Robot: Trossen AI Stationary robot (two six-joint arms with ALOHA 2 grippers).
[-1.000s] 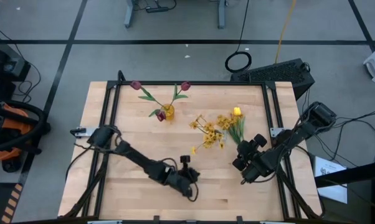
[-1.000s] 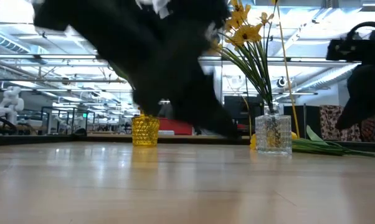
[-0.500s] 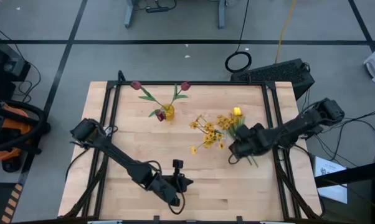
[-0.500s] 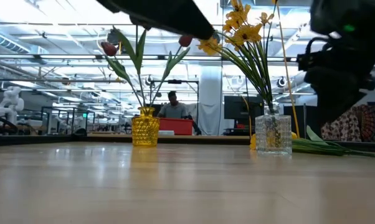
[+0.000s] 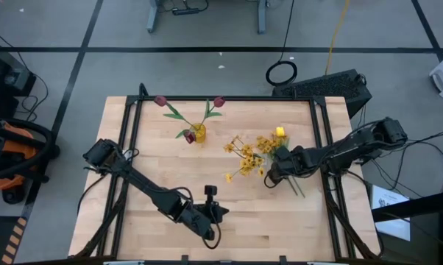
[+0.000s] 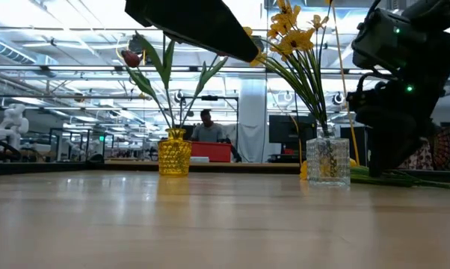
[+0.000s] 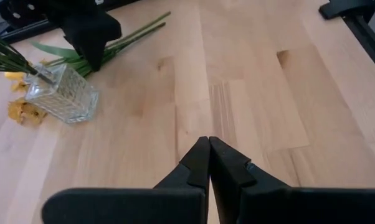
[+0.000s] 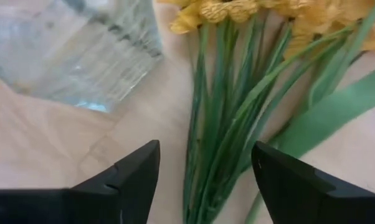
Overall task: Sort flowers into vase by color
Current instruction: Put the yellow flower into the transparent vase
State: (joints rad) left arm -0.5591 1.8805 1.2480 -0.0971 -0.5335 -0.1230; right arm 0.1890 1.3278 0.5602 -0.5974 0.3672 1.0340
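Right wrist view puts me closest to the work: my right gripper (image 8: 203, 171) hangs with its fingers spread wide just above a bunch of green stems (image 8: 228, 118) lying flat on the wood, gripping nothing, with the clear glass vase (image 8: 81, 43) just beside them. From overhead, that right gripper (image 5: 271, 175) sits over the middle of the stems of the loose yellow flowers (image 5: 280, 134), whose yellow tulip head lies on the table toward the far edge. Next to them the glass vase (image 6: 327, 161) already holds sprays of small yellow blossoms (image 5: 245, 156). My left gripper (image 5: 209, 230) waits near the table's front edge, clenched on nothing, well apart from everything. Farthest off, the yellow vase (image 5: 199, 133) carries the 3 dark-red tulips (image 5: 190, 136). I judge the red sort finished and the yellow sort partly done: the lying bunch is not yet picked up, and it has to be lifted and stood in the glass vase.
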